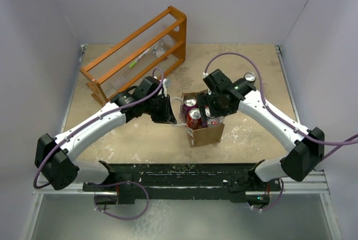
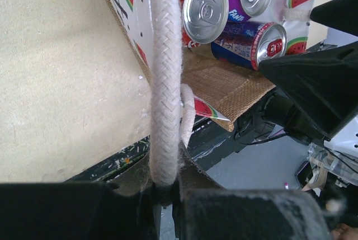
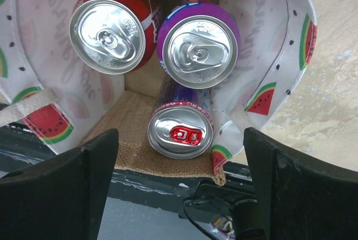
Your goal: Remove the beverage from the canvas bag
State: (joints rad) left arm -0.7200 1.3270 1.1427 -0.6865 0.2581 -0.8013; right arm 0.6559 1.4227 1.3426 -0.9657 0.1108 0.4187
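My worry: the cans (image 3: 109,27) sit packed tight in the canvas bag (image 1: 204,135), so my right hand (image 3: 179,139), fingers (image 3: 61,184) spread wide right over them, could straddle two or snag the watermelon lining (image 3: 279,55). If my left hand (image 2: 168,192), clamped on the white handle (image 2: 165,83), slips, the bag rides up too. Bag's in the middle of the counter (image 1: 246,133), orange rack (image 1: 180,36) at its 10 o'clock. Nearest purple can (image 3: 198,52) is shiny-topped, upright.

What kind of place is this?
Probably a robot test booth: plain white walls enclose a table, two arms are bolted at its edge, and a canvas bag of cans sits between them.
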